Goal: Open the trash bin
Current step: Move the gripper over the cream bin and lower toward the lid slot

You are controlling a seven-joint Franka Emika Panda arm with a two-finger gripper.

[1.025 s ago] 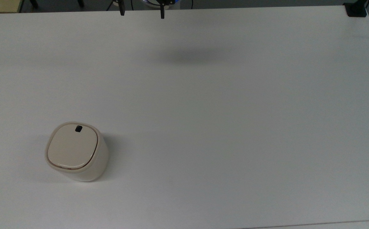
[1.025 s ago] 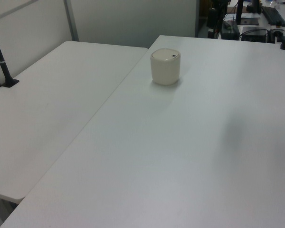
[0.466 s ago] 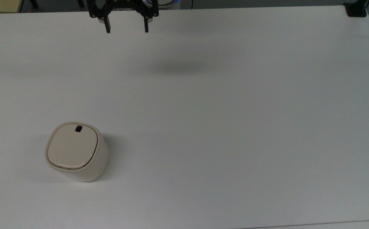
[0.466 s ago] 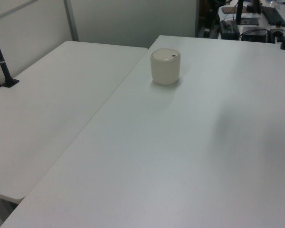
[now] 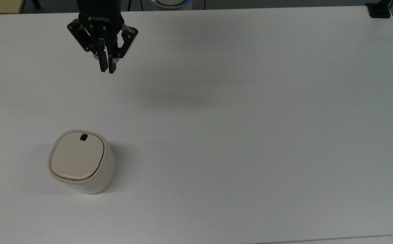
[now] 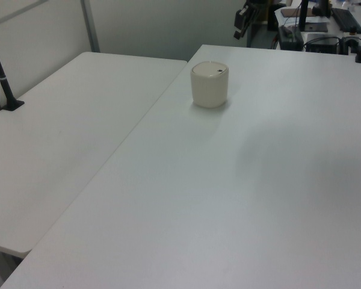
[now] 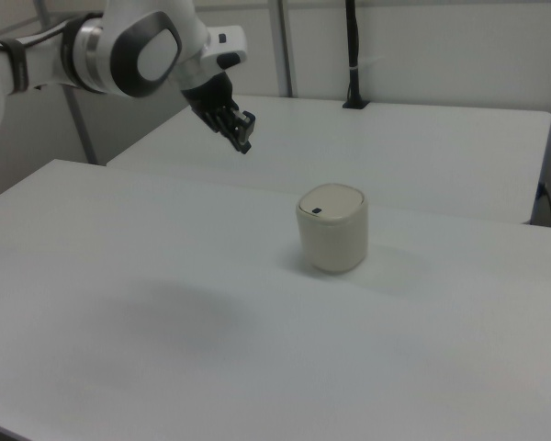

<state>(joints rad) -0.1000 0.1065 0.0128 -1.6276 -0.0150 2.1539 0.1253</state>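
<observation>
A broad white table (image 5: 250, 118) fills the scene, with a second white table (image 6: 54, 138) butted against it along a seam on the left view's left. The white Franka arm (image 7: 119, 50) reaches in from the right view's upper left, carrying a black gripper (image 5: 107, 69) that hangs in the air above the table near the top view's upper left; its two fingers are closing, slightly apart, with nothing between them, tips pointing down the top view toward the bin but well apart from it. The trash bin (image 5: 81, 162) stands upright on the table in the top view's lower left, alone, with bare tabletop all round it. It is a small cream-white plastic bin with a rounded-square body slightly tapering downward. Its flat lid (image 5: 76, 156) lies closed and level, edged by a thin brownish line. A small black push button (image 5: 83, 137) sits near the lid edge that faces the gripper.
</observation>
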